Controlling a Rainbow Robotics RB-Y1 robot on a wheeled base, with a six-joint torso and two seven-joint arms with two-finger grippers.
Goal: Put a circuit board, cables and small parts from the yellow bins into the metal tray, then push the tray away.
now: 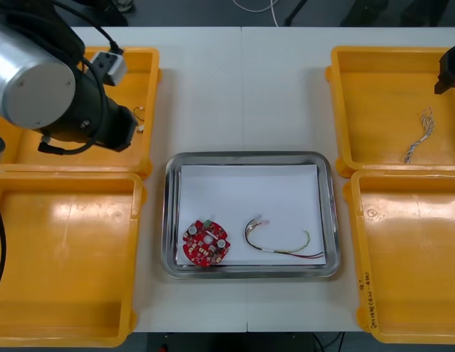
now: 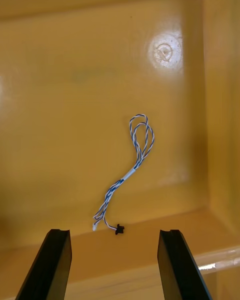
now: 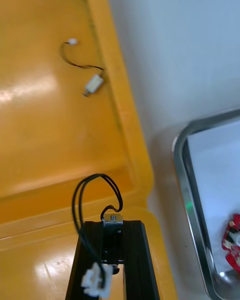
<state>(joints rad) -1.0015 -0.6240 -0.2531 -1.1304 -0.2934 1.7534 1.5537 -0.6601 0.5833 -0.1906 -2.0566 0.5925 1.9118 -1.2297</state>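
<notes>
Black looped cable [image 3: 76, 200] with a white plug is pinched tight in the left gripper [image 3: 112, 230], up over the near edge of the far left yellow plastic bin [image 1: 150, 81]. Might be a small metal bit at the clamp too, hard to tell. Meanwhile the right gripper [image 2: 114, 235] hovers with fingers spread over the twisted blue and white cable [image 2: 131, 172] in the far right yellow bin [image 1: 374, 81]. Between the bins, the shiny metal tray [image 1: 249, 157] has a round red circuit board [image 1: 206, 243] and a red and yellow cable [image 1: 279, 242].

the metal tray [image 1: 249, 155] holds a red circuit board [image 1: 205, 244] and a red and yellow cable [image 1: 279, 240]; a blue and white cable [image 1: 418, 136] lies in the far right bin [image 1: 374, 95].
</notes>
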